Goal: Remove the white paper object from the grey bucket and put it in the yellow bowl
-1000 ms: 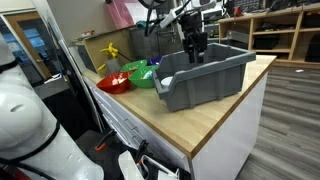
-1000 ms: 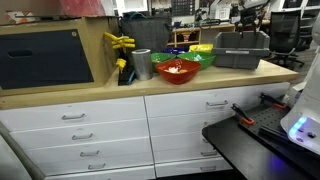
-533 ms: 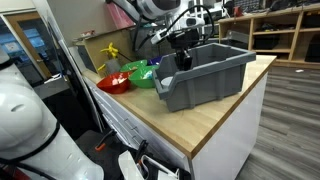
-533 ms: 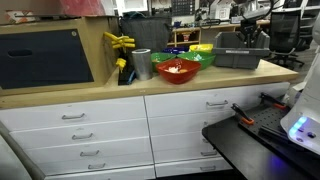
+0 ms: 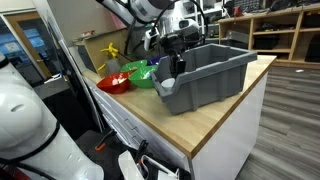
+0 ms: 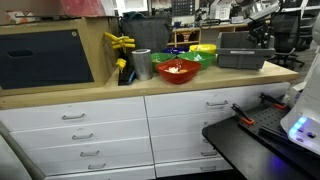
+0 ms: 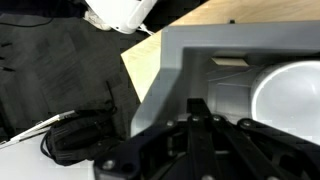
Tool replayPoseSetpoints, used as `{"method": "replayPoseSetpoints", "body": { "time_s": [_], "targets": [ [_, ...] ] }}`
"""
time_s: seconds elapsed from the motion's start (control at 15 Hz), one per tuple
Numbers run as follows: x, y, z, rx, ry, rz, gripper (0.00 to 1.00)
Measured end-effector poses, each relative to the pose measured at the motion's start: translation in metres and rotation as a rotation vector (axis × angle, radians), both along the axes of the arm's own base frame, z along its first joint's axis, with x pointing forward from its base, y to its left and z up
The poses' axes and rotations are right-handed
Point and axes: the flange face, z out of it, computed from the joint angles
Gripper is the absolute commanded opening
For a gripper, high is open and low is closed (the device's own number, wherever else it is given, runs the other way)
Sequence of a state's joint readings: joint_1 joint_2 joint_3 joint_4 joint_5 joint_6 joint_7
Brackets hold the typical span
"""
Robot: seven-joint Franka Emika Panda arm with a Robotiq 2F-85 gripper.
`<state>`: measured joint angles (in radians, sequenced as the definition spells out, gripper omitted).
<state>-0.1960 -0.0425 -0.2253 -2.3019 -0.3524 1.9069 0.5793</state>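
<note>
The grey bucket point(image 5: 210, 72) stands on the wooden counter point(image 5: 235, 112), its short end near the green bowl point(image 5: 143, 76) and the red bowl point(image 5: 113, 83). In an exterior view the yellow bowl point(image 6: 203, 48) sits behind those bowls, near the bucket. The gripper point(image 5: 174, 66) hangs at the bucket's short end nearest the bowls, fingers pointing down at about rim level. In the wrist view the white paper object lies inside the bucket at the right edge of the picture, partly cut off; it is up and to the right of the gripper point(image 7: 197, 112), apart from the fingertips. The fingers appear only as dark, blurred linkage, but the jaw is shut; whether it holds anything thin cannot be told.
</note>
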Motion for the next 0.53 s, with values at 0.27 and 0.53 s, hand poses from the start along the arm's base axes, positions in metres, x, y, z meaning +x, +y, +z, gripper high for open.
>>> {"method": "replayPoseSetpoints", "body": {
  "time_s": [0.27,0.53],
  "targets": [
    [-0.014,0.000,0.007,-0.031,0.100,0.025,0.00],
    [-0.023,-0.008,0.012,-0.088,0.141,0.092,0.00]
  ]
}}
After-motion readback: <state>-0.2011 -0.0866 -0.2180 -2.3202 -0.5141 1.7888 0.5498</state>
